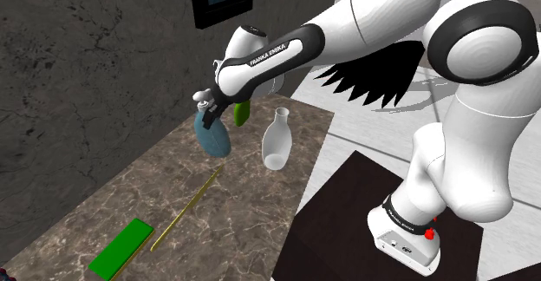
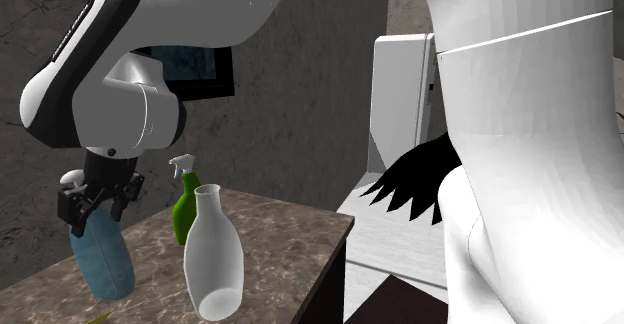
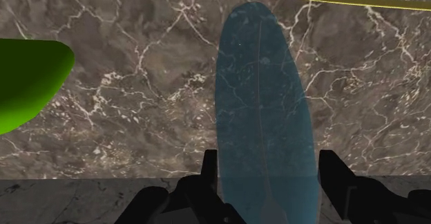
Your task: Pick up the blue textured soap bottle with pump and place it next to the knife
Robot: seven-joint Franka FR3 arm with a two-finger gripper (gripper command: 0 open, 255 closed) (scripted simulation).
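Marble counter (image 1: 234,218) beneath blue bottle (image 3: 259,98) in gripper (image 3: 266,166)

Brown marble-look counter (image 1: 251,210) w/ 4 things on it: white bottle (image 1: 276,140) upright nr the stand-side edge twd the far end, green spray bottle (image 2: 183,217) upright behind it, thin yellow knife (image 1: 185,208) flat lengthwise mid-counter, flat green block (image 1: 121,249) just beside it twd the other end.
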